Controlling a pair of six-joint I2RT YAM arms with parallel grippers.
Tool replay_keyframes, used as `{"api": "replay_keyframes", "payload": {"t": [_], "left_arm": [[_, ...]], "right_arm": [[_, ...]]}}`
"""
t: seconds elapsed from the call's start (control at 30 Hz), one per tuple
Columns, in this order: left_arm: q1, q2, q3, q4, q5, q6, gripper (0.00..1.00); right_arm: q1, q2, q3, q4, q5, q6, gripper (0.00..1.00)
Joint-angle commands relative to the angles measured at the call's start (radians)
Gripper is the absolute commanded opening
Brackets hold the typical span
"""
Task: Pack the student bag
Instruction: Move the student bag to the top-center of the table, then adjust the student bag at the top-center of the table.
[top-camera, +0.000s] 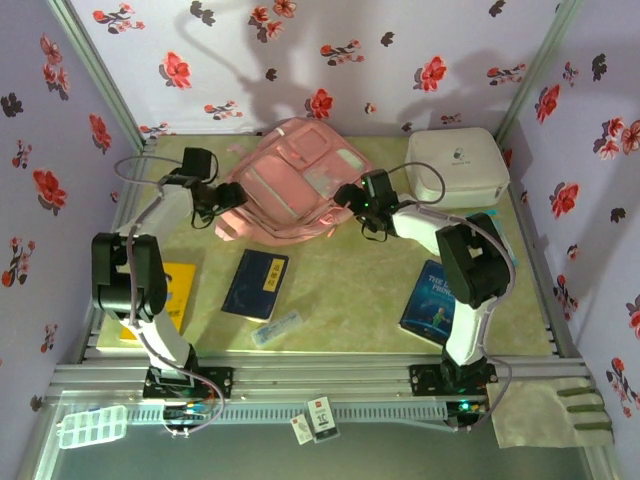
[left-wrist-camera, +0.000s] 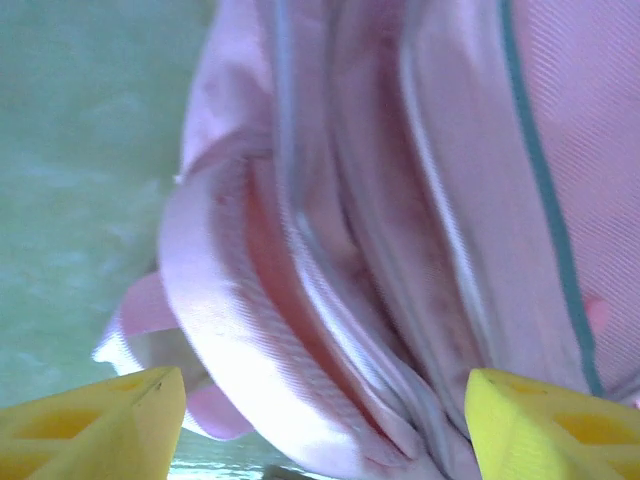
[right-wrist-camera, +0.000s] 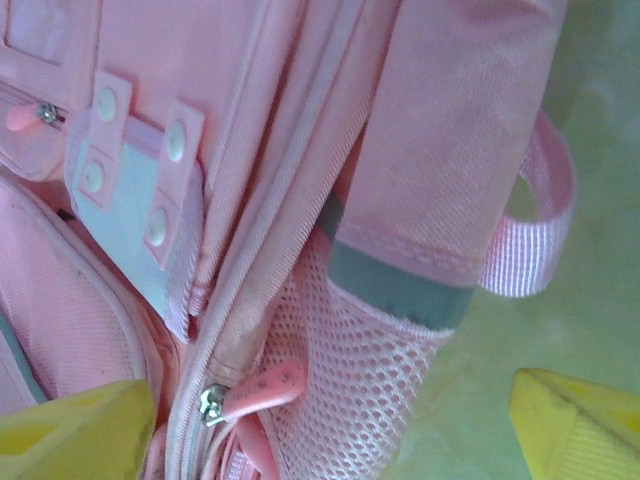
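Upper centre of the bench (top-camera: 340, 300): student bag (top-camera: 290, 180) lies flat, front pockets up; white hard case (top-camera: 457, 165) to its right, apart. Left claw (top-camera: 212, 203) at the bag's left edge, right claw (top-camera: 352, 196) at its right edge. Left wrist view: yellow fingertips (left-wrist-camera: 100, 425) stand wide apart in the lower corners, a folded pink seam between them; contact hard to judge through blur, jaws read as open. Right wrist view: fingers (right-wrist-camera: 575, 425) spread wide either side of the mesh side pocket (right-wrist-camera: 360, 380) and pink zip pull (right-wrist-camera: 265, 390); open, gripping nothing. Dark blue book (top-camera: 255, 284), yellow book (top-camera: 180, 288) and clear case (top-camera: 277, 328) lower centre-left; blue book (top-camera: 430, 300) lower right.
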Motion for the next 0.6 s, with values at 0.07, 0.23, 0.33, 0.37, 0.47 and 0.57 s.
{"api": "replay_keyframes", "payload": {"t": [0.07, 0.23, 0.33, 0.37, 0.47, 0.57], "left_arm": [[0.006, 0.088, 0.031, -0.043, -0.008, -0.102, 0.68], [0.009, 0.134, 0.036, -0.024, -0.027, -0.166, 0.51], [0.007, 0.134, 0.011, 0.022, -0.015, -0.192, 0.47], [0.007, 0.134, 0.008, 0.028, -0.01, -0.196, 0.45], [0.006, 0.114, 0.0, 0.035, -0.009, -0.2, 0.33], [0.007, 0.073, -0.002, 0.033, -0.007, -0.197, 0.26]], "right_arm": [[0.013, 0.004, -0.004, 0.016, -0.023, 0.036, 0.92], [0.017, 0.029, 0.009, 0.037, -0.048, 0.042, 0.92], [0.021, 0.052, 0.019, 0.058, -0.068, 0.05, 0.91], [0.02, 0.06, 0.025, 0.06, -0.073, 0.052, 0.9], [0.021, 0.081, 0.041, 0.065, -0.084, 0.052, 0.88], [0.021, 0.101, 0.06, 0.072, -0.088, 0.041, 0.84]]}}
